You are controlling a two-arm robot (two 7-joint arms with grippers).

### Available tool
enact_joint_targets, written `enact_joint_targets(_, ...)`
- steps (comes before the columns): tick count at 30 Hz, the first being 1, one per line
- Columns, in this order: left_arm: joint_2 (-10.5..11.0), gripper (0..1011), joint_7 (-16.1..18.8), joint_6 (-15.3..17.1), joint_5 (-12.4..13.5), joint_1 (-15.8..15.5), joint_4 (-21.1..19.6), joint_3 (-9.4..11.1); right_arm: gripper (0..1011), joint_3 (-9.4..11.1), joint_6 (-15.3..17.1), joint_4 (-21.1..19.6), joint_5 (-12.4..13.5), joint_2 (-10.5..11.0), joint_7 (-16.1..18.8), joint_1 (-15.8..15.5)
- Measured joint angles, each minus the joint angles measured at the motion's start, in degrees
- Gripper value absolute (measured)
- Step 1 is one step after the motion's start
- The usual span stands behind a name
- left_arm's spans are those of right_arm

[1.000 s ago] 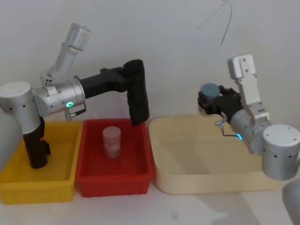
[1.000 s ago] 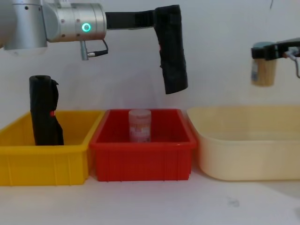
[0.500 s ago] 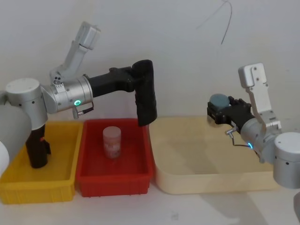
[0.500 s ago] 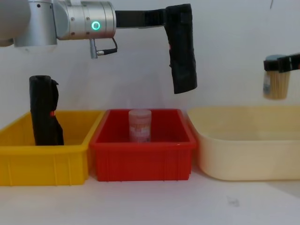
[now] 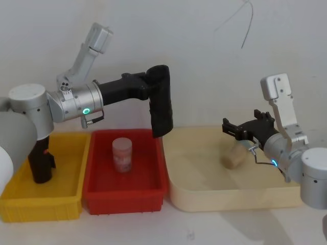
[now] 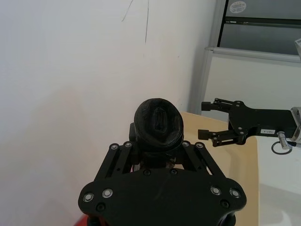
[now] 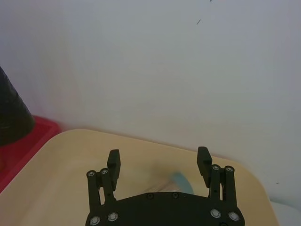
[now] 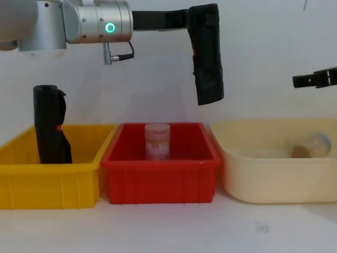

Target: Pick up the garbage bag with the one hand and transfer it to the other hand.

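The left gripper [image 5: 149, 88] is raised well above the table [image 8: 158, 226], its jaws closed around the upper end of the garbage bag [image 5: 162, 109]. In the left wrist view the bag's rounded top sits squarely between them. The bag hangs nearly upright in the air, tilted a little, with its lower end clear above the back right corner of the red bin [image 5: 122, 200] where that bin meets the cream tub [image 5: 225, 199].

The right gripper [image 5: 229, 127] hovers over the cream tub with its jaws spread wide and nothing between them. It is well apart from the bag.

Three containers stand side by side:
- The yellow bin [image 5: 41, 204] holds a second black roll [image 5: 40, 161] with a small red mark, standing upright.
- The red bin holds one pinkish jar [image 5: 122, 154], upright.
- The cream tub holds a tan cylinder [image 5: 234, 157] lying on its side, below the right gripper.
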Motion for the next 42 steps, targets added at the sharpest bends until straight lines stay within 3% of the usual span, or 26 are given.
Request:
enact_joint_targets(12, -0.3, 377, -0.3, -0.4, -0.1, -0.5, 0.9, 0.1, 1001, -0.1, -0.3, -0.8, 0.6, 0.3, 2.3, -0.5)
enact_joint_targets(29, -0.5, 377, -0.5, -0.5, -0.1, -0.6, 1.3, 0.2, 1001, -1.6, -1.9, -2.9, 4.7, 1.0, 11.2, -0.9)
enact_joint_targets(35, -0.5, 376, -0.5, -0.5, -0.1, -0.7, 1.3, 0.2, 1001, -2.8, -2.5, -2.5, 6.6, 0.2, 14.5, 0.0)
enact_joint_targets(42, -0.5, 376, -0.5, -0.5, -0.1, -0.7, 1.3, 0.2, 1001, -4.9, -3.2, -0.1, 8.3, -2.1, 17.5, 2.3)
